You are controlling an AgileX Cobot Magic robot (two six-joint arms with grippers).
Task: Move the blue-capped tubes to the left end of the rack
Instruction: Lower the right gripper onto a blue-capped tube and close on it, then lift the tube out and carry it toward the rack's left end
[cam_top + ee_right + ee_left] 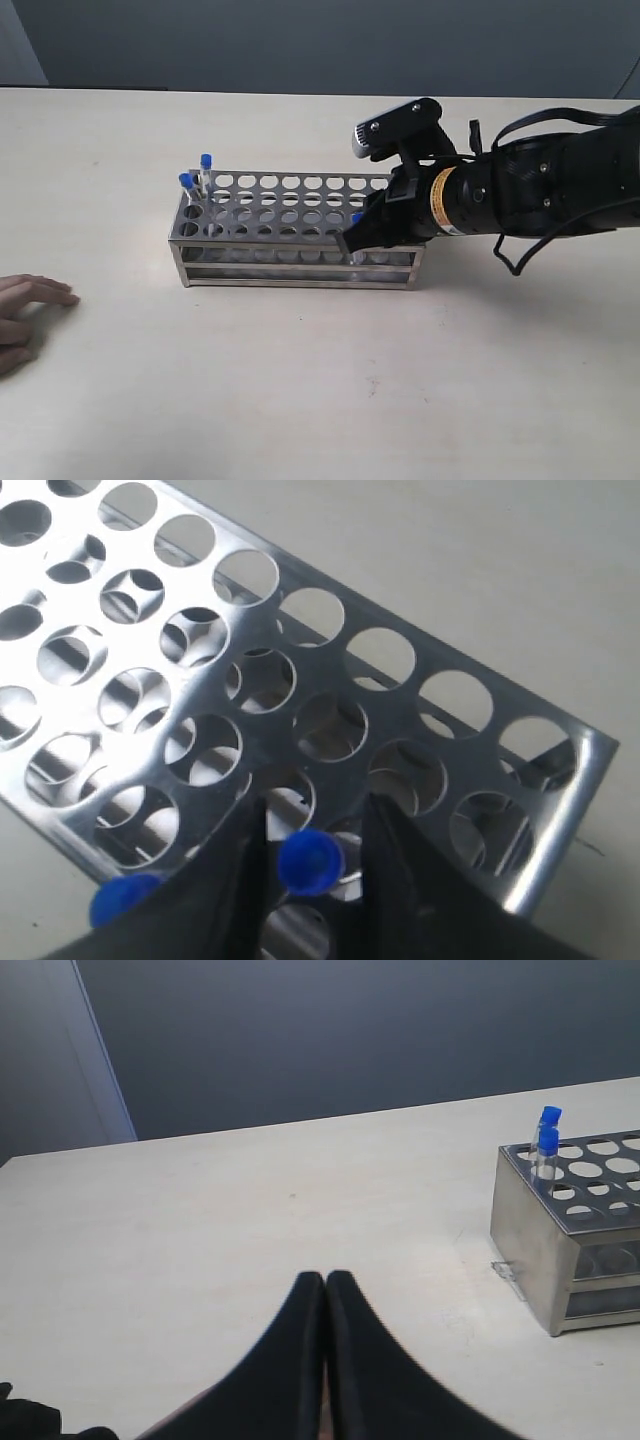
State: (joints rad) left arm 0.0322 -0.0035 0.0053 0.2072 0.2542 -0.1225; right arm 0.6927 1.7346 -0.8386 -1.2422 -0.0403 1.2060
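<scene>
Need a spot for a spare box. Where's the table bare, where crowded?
Bare: table in front of the rack, behind it, and between its left end and the person's hand. Crowded: the rack's right end, where fingers of the right gripper straddle a blue-capped tube.

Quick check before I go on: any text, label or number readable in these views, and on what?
No readable text anywhere.
The yellow band on the right arm may carry print, but it is too small and blurred to read.
The rack, blue-capped tubes and table show no markings.
</scene>
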